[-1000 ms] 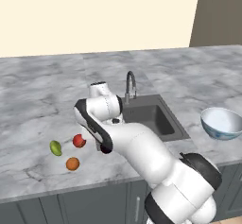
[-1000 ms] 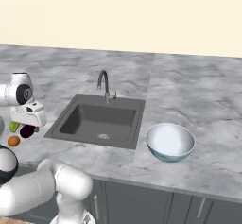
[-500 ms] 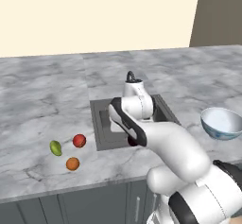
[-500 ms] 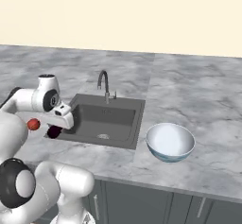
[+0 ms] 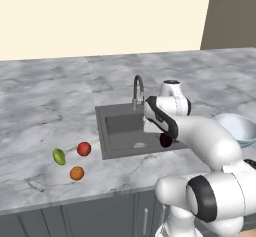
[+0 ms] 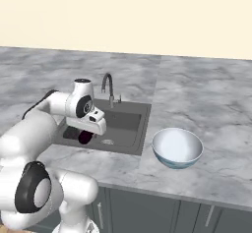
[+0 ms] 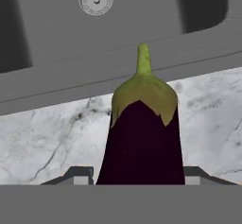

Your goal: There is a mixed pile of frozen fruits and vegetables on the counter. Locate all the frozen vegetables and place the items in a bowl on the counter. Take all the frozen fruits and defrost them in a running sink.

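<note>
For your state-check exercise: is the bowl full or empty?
Empty: the bowl shows only its bare pale inside; the eggplant sits between the fingers.

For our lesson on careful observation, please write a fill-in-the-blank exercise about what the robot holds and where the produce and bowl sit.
1. The gripper is shut on the ____.
2. The eggplant hangs above the ____.
3. On the counter left of the sink, the red ball, orange ball and green fruit make ____ items.
4. The bowl sits ____ of the sink.

Missing words: eggplant; sink; three; right
</note>
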You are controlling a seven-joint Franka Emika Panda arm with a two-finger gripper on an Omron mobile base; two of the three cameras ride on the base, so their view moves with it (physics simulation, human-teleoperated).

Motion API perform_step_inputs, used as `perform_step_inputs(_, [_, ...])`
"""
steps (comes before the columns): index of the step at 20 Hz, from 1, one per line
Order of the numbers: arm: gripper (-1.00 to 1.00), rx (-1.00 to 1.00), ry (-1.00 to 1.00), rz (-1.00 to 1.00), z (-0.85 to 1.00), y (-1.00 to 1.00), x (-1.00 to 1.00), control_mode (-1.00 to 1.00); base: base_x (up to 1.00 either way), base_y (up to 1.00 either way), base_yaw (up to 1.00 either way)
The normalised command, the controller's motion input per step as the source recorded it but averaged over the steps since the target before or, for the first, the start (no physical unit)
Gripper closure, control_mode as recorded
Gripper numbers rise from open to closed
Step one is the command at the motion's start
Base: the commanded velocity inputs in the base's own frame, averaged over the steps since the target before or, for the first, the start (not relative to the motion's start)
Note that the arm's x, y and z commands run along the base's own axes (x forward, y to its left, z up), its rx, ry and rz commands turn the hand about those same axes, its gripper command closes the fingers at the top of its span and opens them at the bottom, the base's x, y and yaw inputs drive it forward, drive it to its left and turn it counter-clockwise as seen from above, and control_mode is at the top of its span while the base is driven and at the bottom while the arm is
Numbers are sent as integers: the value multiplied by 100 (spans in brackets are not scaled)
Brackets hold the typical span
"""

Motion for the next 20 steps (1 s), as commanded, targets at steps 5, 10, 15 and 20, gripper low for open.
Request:
perform_step_inputs(5, [100,3,2,-4,18,-90,17,-100,0,0,0])
perform_step_inputs(10, [100,0,3,-9,40,-66,0,-100,0,0,0])
perform_step_inputs(15, [100,-1,1,-7,41,-64,0,-100,0,0,0])
perform_step_inputs(20, [100,-5,0,-7,27,-68,0,-100,0,0,0])
